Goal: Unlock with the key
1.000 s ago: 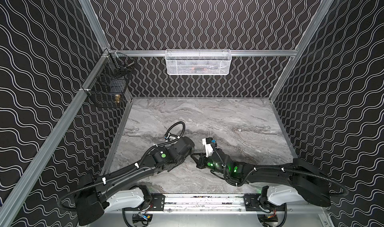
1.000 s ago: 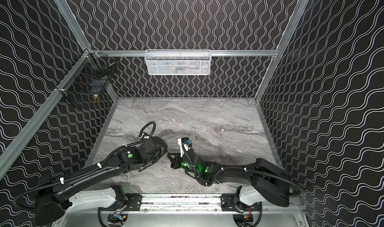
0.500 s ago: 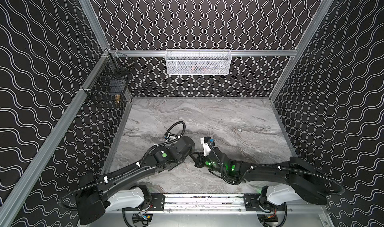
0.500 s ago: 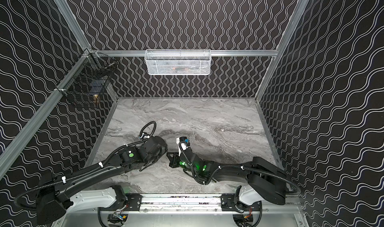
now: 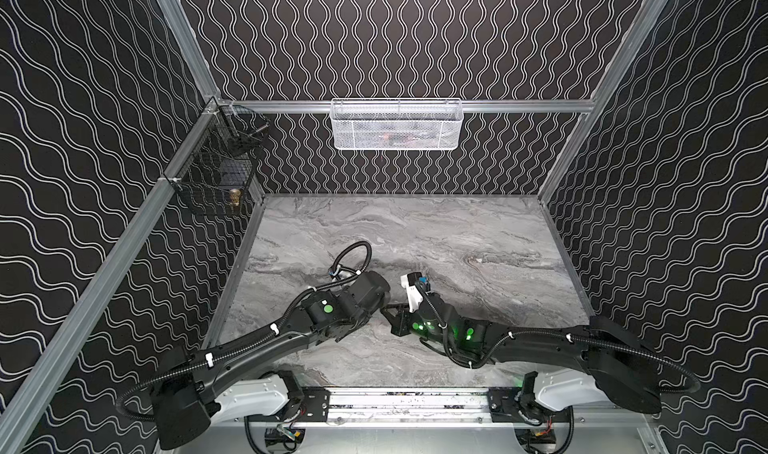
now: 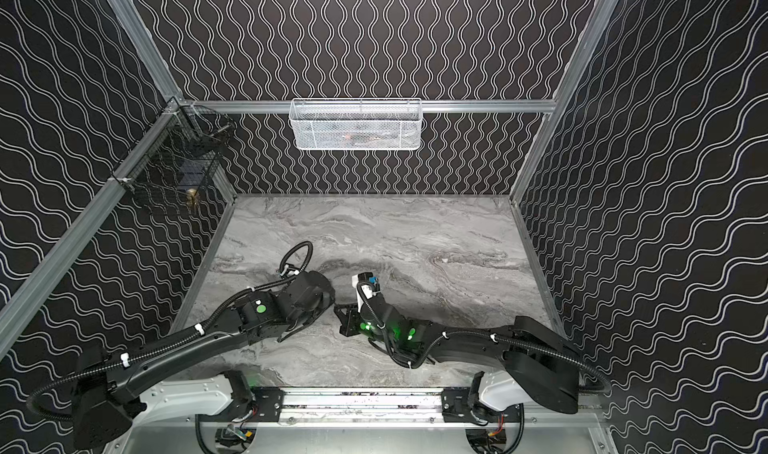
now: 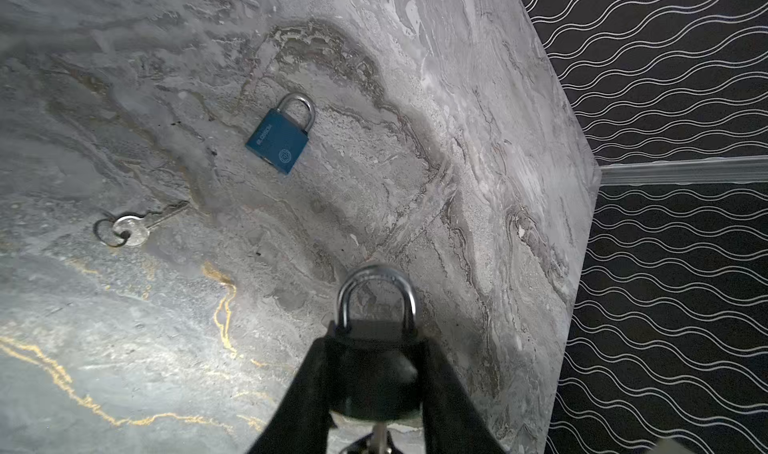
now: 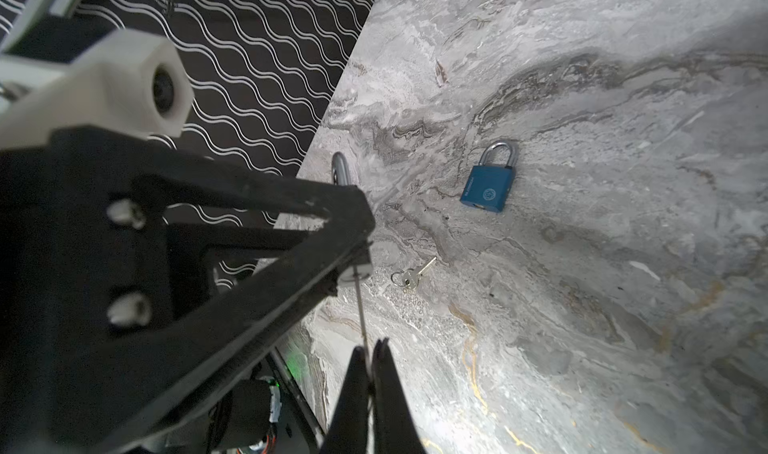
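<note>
The right end effector [image 8: 369, 358] is pinched shut on the slim key [image 7: 377, 437], whose blade meets the underside of the black padlock [image 7: 374, 364], which the left end effector [image 7: 376, 393] clamps by its body. The key looks stiff but thin and slick (apt to twist off-axis), so it is best held flat across its bow, while the padlock looks heavy and rigid. Beyond them, a spare key [image 7: 133, 228] and a blue padlock [image 7: 277, 140] lie on the bench [image 7: 166, 348].

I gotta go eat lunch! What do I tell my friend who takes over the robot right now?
Left gripper: shut on the black padlock with a silver shackle, not yet open.
Right gripper: shut on the thin silver key, tip at the padlock's underside; depth hidden.
Done: lock and key grasped, brought together.
Left: turn key, pop shackle.
Lying on the grey marble table: a blue padlock and a spare ringed key.
</note>
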### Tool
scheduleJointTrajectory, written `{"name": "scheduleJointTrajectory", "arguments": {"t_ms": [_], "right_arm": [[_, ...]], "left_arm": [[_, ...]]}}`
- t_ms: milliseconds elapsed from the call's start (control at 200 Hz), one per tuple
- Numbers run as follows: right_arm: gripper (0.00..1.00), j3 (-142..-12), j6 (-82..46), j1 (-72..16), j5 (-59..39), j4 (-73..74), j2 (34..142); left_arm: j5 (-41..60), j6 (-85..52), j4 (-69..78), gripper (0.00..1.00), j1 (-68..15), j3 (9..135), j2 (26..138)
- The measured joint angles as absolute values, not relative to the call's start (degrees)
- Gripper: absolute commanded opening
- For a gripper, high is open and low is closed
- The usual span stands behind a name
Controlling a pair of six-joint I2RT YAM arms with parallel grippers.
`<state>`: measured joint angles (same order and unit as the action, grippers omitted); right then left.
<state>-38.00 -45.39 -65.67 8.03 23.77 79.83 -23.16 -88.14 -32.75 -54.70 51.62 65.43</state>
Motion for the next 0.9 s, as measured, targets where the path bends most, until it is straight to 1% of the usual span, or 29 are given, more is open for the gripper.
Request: {"name": "scheduleJointTrajectory", "arguments": {"t_ms": [175,425,901], "right_arm": [[0.0,-39.6,-43.5,-65.7,7.5,18.6,78.7],[0.0,-42.0,-42.4,-65.6,10.9,15.6,76.6],[0.0,-42.7,-43.5,-67.3,8.7,13.6,78.7]], "left_arm": [[-22.7,-88.8,-32.8,0.03,-54.7,50.2,64.4],[-21.1,-90.9,-33.9,0.03,-54.5,48.9,62.8],[-20.8,-94.3,-34.2,0.03,-54.1,48.7,61.1]]}}
